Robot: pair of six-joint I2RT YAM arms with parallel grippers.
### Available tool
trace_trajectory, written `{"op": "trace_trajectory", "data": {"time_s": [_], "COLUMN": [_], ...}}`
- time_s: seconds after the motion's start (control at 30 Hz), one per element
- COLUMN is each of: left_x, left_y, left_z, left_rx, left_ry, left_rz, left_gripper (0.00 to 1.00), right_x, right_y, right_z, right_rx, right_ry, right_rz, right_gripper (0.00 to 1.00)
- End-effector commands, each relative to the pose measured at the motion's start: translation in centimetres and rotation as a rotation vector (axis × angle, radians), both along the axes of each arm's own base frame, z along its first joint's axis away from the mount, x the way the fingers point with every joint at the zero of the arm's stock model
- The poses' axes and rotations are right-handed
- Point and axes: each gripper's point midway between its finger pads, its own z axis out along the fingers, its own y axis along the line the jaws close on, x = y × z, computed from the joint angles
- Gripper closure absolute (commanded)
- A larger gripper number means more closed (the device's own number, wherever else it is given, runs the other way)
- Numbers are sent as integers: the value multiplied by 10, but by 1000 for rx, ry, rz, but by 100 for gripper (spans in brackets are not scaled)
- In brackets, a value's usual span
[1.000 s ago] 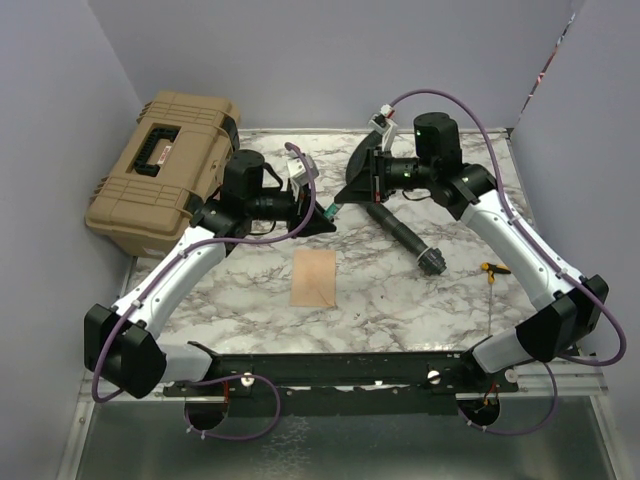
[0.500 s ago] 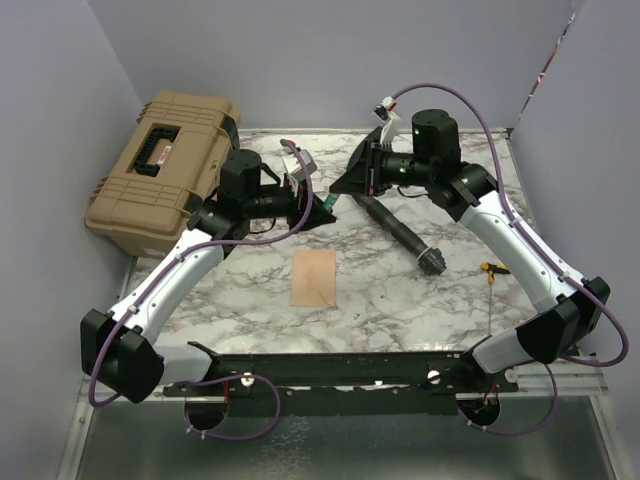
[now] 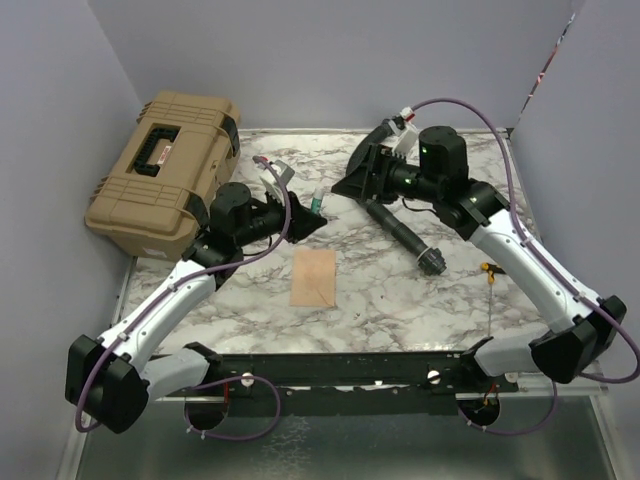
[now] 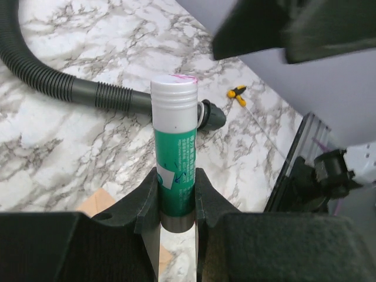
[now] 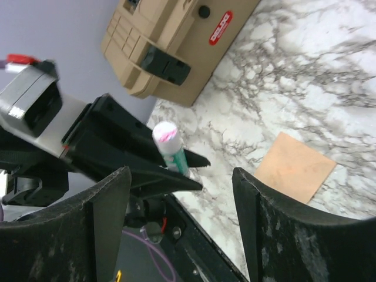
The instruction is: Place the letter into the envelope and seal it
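Left claw [image 4: 176,194] clamps glue stick [image 4: 175,164]; right claw [image 5: 181,176] gapes.
Centre the cap [image 5: 165,134] between its fingers [image 5: 276,235] before pinching.

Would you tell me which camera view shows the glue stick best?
The left wrist view: the glue stick fills the centre, white cap and green body clear. The right wrist view shows it small; the top view, only a green speck.

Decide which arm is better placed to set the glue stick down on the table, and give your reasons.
Left, probably. The left gripper is shut on the capped glue stick, held above the table. The right gripper is open and empty, so it would first need to take the stick.
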Motion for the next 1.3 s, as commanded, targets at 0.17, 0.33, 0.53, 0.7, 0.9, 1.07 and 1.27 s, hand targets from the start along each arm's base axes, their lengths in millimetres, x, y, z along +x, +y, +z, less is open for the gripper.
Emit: {"op": "trace_trajectory", "data": {"time_s": [0.17, 0.33, 0.53, 0.7, 0.9, 1.07, 1.27], "left_x": [54, 78, 85, 76, 81, 76, 67], "left_y": [-4, -20, -50, -94, -108, -113, -126], "left_z": [-63, -99, -155, -187, -217, -231, -245], "left_rx": [-132, -123, -85, -5, 46, 64, 111], "left_ry": [432, 543, 727, 790, 876, 914, 930], "left_rz": [362, 476, 548, 476, 521, 549, 482], "left_gripper": [97, 97, 97, 91, 86, 74, 58], "right_x": [8, 3, -3, -9, -17, -23, -32], "right_y": [-45, -58, -79, -85, -89, -93, -98], "right_z": [4, -23, -48, -58, -67, -69, -75], "right_rx": [1, -48, -122, -152, -181, -199, -235], "right_ry": [-85, -13, 43, 70, 96, 102, 118], "right_rz": [-262, -319, -407, -412, -403, -399, -376], "right_gripper": [28, 30, 30, 30, 30, 30, 29]}}
